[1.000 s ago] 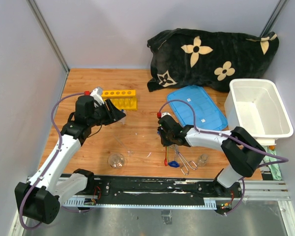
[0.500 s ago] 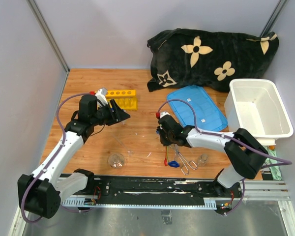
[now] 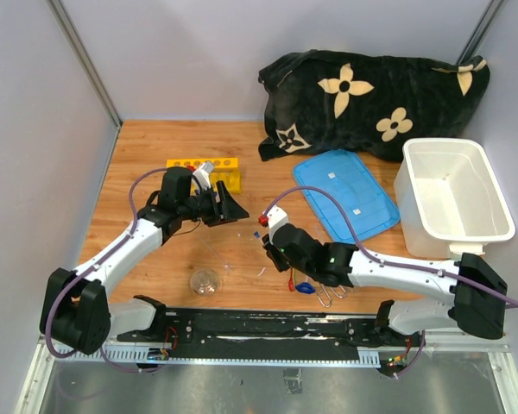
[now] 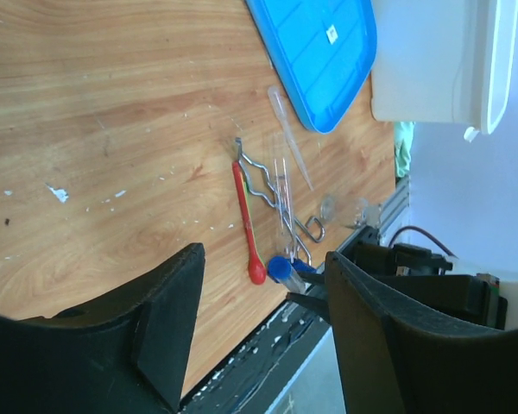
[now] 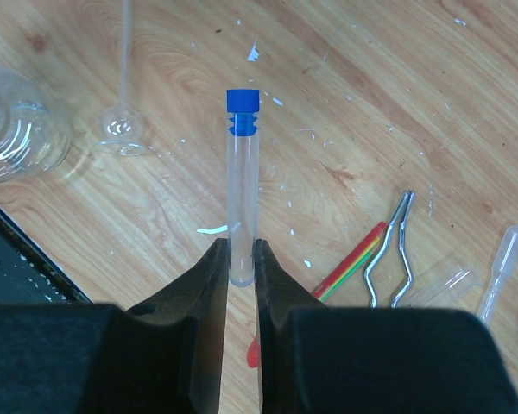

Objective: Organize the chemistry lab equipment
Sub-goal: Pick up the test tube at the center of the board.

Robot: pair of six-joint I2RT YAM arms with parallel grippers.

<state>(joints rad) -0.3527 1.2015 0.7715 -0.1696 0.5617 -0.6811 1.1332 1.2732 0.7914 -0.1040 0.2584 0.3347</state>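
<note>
2 tools well inside table edges, right tool clenched on blue-capped test tube, left tool released

The fixed camera looks down from above and behind my bases, taking in the whole wooden surface. My left wrist camera, rolled sideways, looks low across it past my left claw. My right wrist camera sits close, looking down past my right claw. All three views catch the red-handled spatula and the bent metal wire tongs.
</note>
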